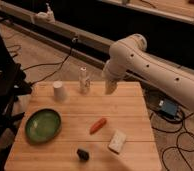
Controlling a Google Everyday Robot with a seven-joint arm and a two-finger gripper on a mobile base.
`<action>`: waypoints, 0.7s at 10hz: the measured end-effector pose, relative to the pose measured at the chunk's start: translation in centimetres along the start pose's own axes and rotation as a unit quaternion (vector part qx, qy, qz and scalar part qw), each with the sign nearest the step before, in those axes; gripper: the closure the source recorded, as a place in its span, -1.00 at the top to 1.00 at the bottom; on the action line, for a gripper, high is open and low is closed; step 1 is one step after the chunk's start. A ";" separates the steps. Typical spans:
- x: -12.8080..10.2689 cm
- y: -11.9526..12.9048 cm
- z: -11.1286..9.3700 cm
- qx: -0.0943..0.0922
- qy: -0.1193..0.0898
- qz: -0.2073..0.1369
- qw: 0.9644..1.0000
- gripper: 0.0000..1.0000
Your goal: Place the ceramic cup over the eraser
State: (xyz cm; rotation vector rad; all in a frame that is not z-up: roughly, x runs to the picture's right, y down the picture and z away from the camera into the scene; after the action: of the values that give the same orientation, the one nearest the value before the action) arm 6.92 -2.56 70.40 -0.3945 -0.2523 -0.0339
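The ceramic cup is a small white tapered cup standing upside down near the back left of the wooden table. The eraser is a small black block near the front edge, well apart from the cup. My gripper hangs from the white arm above the table's back edge. It is just right of a slim white bottle and well right of the cup. It holds nothing that I can see.
A green bowl sits at the left. An orange carrot-shaped piece lies mid-table, with a white rectangular block to its front right. Cables and a blue box lie on the floor to the right.
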 end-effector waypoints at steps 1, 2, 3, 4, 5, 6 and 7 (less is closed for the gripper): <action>-0.3 0.2 1.5 -0.013 -0.015 0.012 1.000 0.30; -1.5 0.2 3.5 -0.028 -0.045 0.026 0.998 0.30; -3.5 -0.2 5.7 -0.043 -0.081 0.037 0.995 0.30; -4.5 -0.7 6.9 -0.048 -0.100 0.044 0.993 0.30; -5.7 -1.5 8.3 -0.054 -0.123 0.051 0.990 0.30; -7.0 -2.5 9.7 -0.056 -0.144 0.053 0.986 0.30; -7.8 -3.2 10.4 -0.056 -0.155 0.052 0.985 0.30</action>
State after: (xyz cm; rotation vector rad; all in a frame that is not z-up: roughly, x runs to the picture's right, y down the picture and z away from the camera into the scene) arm -3.32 -1.64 78.95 -0.5240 -0.5380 0.1173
